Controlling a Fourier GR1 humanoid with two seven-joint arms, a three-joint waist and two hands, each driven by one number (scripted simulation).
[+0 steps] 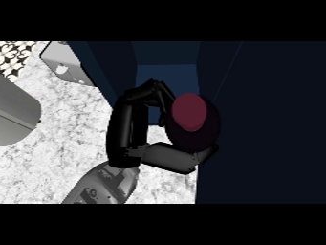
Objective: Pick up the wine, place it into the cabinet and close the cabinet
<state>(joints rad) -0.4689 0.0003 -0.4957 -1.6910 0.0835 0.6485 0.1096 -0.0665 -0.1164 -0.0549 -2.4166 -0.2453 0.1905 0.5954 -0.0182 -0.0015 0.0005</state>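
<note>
So we're at the "put it in the cabinet" part now. One hand (134,129) has its black fingers curled round the wine bottle (192,119), thumb tucked under it. I honestly can't say for sure which hand it is; the forearm comes up from the lower middle of the head view, so I'd guess the left. No other hand shows.

The bottle is seen from above, dark body with a maroon top, and it's right at the mouth of the dark blue cabinet (278,119), above the edge of the speckled counter (45,153). Whether it's resting on the shelf yet, I can't tell.

Next I'd say: push it further in, set it down upright, let go, back out, then swing the door shut.
</note>
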